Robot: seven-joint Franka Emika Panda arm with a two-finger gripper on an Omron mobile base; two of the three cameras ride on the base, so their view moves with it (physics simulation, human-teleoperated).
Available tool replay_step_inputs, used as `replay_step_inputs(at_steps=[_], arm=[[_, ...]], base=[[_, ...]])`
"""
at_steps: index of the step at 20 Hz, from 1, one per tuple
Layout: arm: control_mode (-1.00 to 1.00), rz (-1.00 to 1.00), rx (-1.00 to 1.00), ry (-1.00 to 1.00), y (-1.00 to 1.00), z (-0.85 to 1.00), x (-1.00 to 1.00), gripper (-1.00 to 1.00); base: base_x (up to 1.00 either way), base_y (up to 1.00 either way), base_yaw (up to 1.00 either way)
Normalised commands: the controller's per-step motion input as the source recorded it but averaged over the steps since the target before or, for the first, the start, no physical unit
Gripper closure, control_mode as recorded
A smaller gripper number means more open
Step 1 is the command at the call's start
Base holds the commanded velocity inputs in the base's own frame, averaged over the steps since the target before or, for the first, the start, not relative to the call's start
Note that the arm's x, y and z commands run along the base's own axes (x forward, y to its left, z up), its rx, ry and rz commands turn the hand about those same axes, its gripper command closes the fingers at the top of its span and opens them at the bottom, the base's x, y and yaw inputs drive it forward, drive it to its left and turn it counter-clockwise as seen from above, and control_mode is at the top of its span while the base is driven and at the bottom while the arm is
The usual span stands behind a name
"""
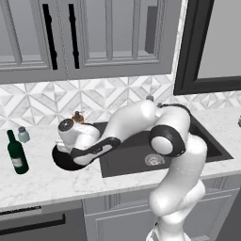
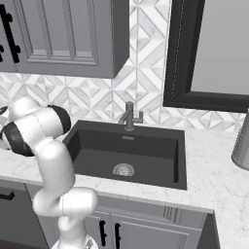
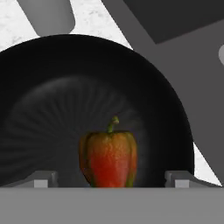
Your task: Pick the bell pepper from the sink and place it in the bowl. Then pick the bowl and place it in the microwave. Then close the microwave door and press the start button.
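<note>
While the jaws (image 3: pixel 112 179) stand wide apart over the bowl (image 3: pixel 52 109), gripping nothing, the bell pepper (image 3: pixel 109 158) lies on its side inside it between the two fingertips (image 3: pixel 41 179), clear of both. Bowl rests on the marble surface (image 1: pixel 56 179) just left of the sink (image 1: pixel 136 160); green bottle (image 1: pixel 17 153) nearby.

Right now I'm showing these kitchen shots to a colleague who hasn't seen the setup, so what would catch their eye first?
The red-orange bell pepper stands out first, on its side inside the glossy black bowl in the hand view, between the spread fingertips of the open end effector. Next comes the big white arm, folded low over the counter left of the dark sink. A dark green bottle stands on the marble counter at far left.
</note>
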Motion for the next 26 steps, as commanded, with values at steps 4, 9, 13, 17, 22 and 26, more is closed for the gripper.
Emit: replay_step_inputs(at_steps=[4, 9, 13, 17, 22, 26], arm=[[-1.00, 0.00, 0.26, -0.13, -0.83, 0.74, -0.23, -1.00], [-1.00, 0.00, 0.33, -0.01, -0.59, 0.91, -0.02, -1.00], [-1.00, 0.03, 0.25, 0.01, -0.47, 0.24, -0.07, -1.00], [-1.00, 0.15, 0.08, 0.13, -0.06, -0.01, 0.07, -1.00], [-1.00, 0.11, 0.00, 0.21, 0.00, -0.03, 0.28, -1.00], [-1.00, 0.08, -0.01, 0.23, 0.10, -0.03, 0.30, -1.00]], base=[[0.00, 0.00, 0.00], [0.00, 0.00, 0.00], [0.00, 0.00, 0.00], [0.00, 0.00, 0.00], [0.00, 0.00, 0.00], [0.00, 0.00, 0.00]])
